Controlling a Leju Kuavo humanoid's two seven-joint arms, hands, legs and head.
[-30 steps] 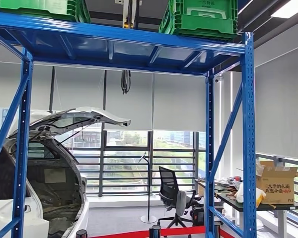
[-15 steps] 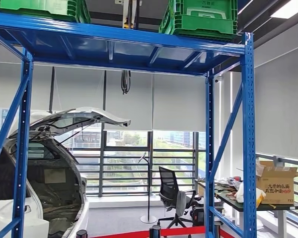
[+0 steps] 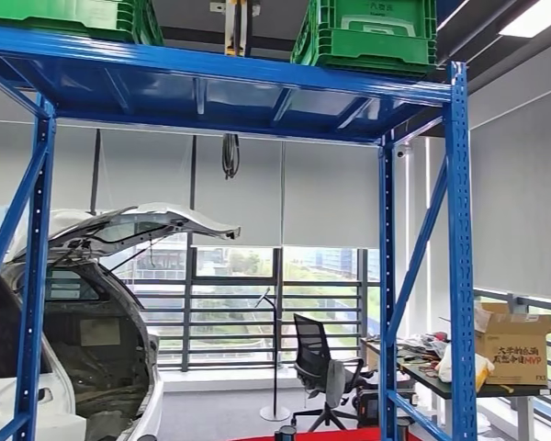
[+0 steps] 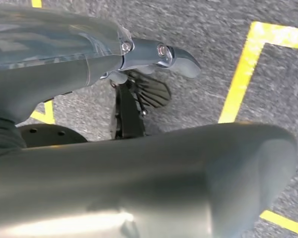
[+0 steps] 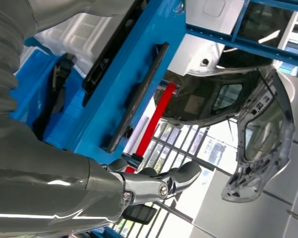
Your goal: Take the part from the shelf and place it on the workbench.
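A tall blue steel shelf (image 3: pixel 460 276) frames the head view. At far left on its top deck sits the corner of a green crate (image 3: pixel 72 16). Below it, behind the shelf's left upright, stands a white car (image 3: pixel 64 367) with its rear hatch (image 3: pixel 140 225) raised. In the middle, a grey roller blind (image 3: pixel 314 197) hangs over a railed window, and a black office chair (image 3: pixel 318 363) stands on the floor below. On the right of the top deck rests a 2nd green crate (image 3: pixel 366 32). Past the shelf's right upright, a cluttered desk (image 3: pixel 432 377) carries a cardboard box (image 3: pixel 515 344) with red print.

The left hand (image 4: pixel 155 54) hangs over grey carpet marked with yellow tape lines (image 4: pixel 241 84); its fingers are stretched out and hold nothing.

The right hand (image 5: pixel 159 186) is raised near a lower blue shelf deck (image 5: pixel 113 84), fingers extended and apart, grasping nothing. On that deck lie long black parts (image 5: pixel 136 96), 1 flat strip closest to the hand but not touching it. Which of them is the part to be taken cannot be told.
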